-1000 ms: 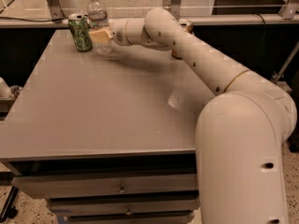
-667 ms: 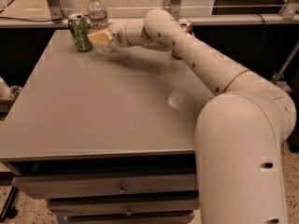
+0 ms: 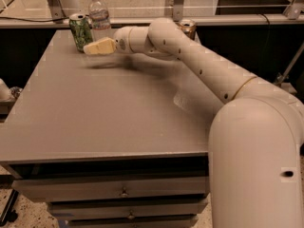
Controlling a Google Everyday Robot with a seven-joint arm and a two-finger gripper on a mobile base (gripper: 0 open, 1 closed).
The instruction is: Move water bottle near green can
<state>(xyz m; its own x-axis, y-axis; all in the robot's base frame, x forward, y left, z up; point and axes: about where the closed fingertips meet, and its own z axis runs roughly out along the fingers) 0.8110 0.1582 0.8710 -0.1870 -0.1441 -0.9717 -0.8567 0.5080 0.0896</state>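
The water bottle (image 3: 99, 17) stands upright at the table's far left edge, clear with a white cap and a label. The green can (image 3: 80, 31) stands right beside it on its left, a small gap between them. My gripper (image 3: 93, 48) hangs low over the table just in front of the bottle and to the right of the can. It holds nothing that I can see. The arm reaches in from the lower right.
A gold-bronze can (image 3: 188, 28) stands at the table's far edge, partly behind my forearm. The grey table (image 3: 95, 118) has drawers in its front. A rail and glass run behind the table's far edge.
The gripper has drawn back from the bottle's base toward the camera and a little lower. The bottle and green can have stayed in place.
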